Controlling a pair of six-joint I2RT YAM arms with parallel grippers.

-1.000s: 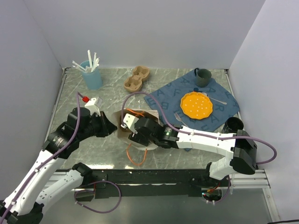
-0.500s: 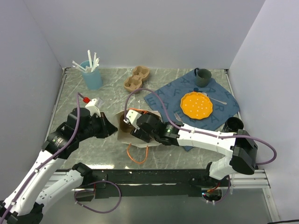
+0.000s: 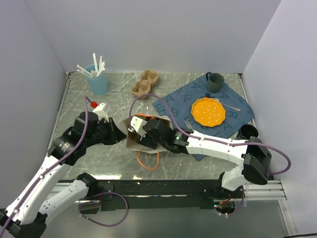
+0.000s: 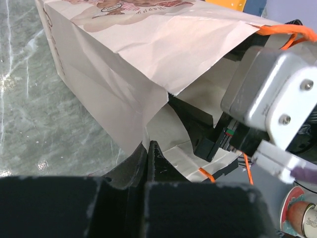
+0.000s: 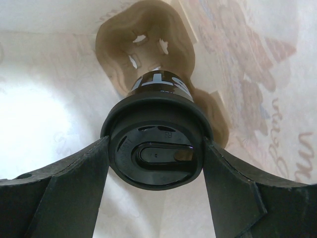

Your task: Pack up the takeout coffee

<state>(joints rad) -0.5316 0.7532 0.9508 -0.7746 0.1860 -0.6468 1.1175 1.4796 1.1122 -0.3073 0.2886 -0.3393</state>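
Observation:
The takeout coffee, a black lidded cup, is held over a brown cardboard carrier inside the paper bag. My right gripper reaches into the bag, and its fingers press on both sides of the cup's lid. In the top view the bag lies at table centre with my right gripper inside its mouth; the cup is hidden there. My left gripper is shut on the bag's lower mouth edge and holds it open; it is at the bag's left in the top view.
A second black cup stands at the right edge by the blue cloth. On the cloth are an orange plate, a teal mug and cutlery. A spare cardboard carrier and a light-blue cup of white sticks stand at the back. The bag's orange handle trails forward.
My right gripper has moved slightly toward the back. My left gripper has shifted slightly away with the bag edge still pinched.

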